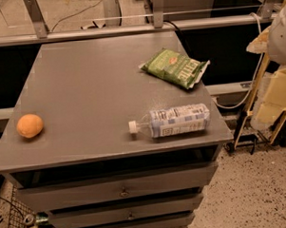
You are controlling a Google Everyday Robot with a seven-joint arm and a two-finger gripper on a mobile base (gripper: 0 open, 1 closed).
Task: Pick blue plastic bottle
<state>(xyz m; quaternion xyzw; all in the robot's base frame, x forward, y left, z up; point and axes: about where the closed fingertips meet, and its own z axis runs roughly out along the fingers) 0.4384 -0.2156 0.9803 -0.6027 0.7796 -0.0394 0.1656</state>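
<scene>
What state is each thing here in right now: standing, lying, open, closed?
blue plastic bottle: lying on its side, white cap on, near the front edge of the table.
green snack bag: lying flat, looks unopened.
orange fruit: whole, resting at the left.
drawers: appear shut.
gripper: open, partly in view.

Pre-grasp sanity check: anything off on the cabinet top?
The blue plastic bottle lies on its side near the front edge of the cabinet top, cap pointing left, nothing spilled. The green snack bag and the orange fruit lie apart from it. The gripper is partly in view at the right.
</scene>
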